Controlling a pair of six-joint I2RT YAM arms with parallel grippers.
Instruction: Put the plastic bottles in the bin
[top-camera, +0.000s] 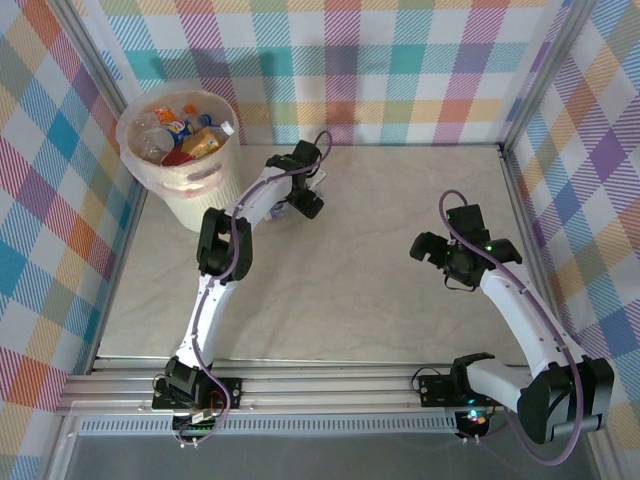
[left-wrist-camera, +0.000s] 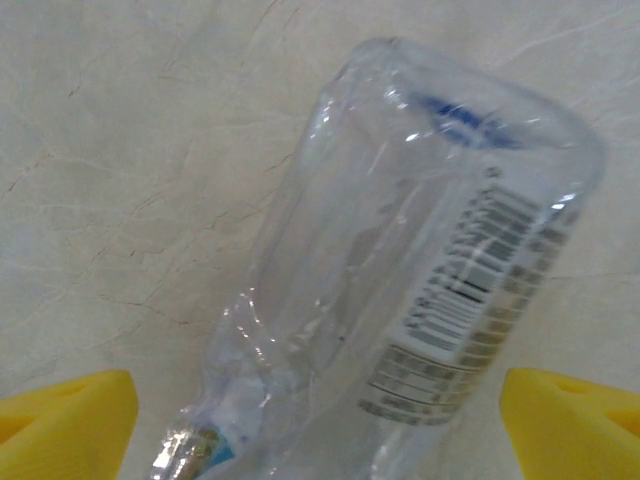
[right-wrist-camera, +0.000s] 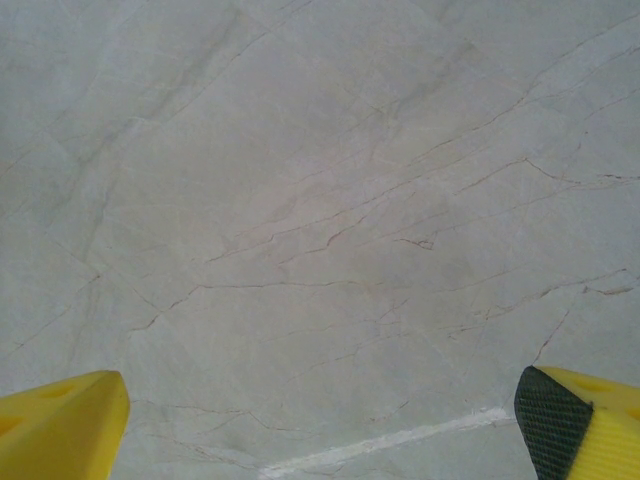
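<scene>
My left gripper (top-camera: 310, 187) is stretched out to the far part of the table (top-camera: 380, 290), left of its middle and just right of the bin (top-camera: 150, 172). From my left wrist I look straight down on a clear plastic bottle (left-wrist-camera: 400, 270) lying on its side on the pale, veined surface. Its flat base points away from me and its crumpled neck end (left-wrist-camera: 195, 445) points back toward me. A white label with a barcode (left-wrist-camera: 465, 300) runs along its right flank, and there is a blue mark near the base. My yellow fingertips (left-wrist-camera: 65, 420) stand wide apart, one on each side of the bottle's near end. I see table between each tip and the plastic, so this gripper is released and grips nothing. The bin stands in the far left corner against the checked wall (top-camera: 400, 70). It is heaped nearly to the rim with bottles (top-camera: 185, 135) showing orange, red, blue and white. My right gripper (top-camera: 447, 258) hangs over the right half of the table, well apart from both the bottle and the bin. Its fingertips (right-wrist-camera: 60, 420) are also spread wide, with bare marbled surface and a thin white streak (right-wrist-camera: 390, 445) below them, and it holds nothing.
</scene>
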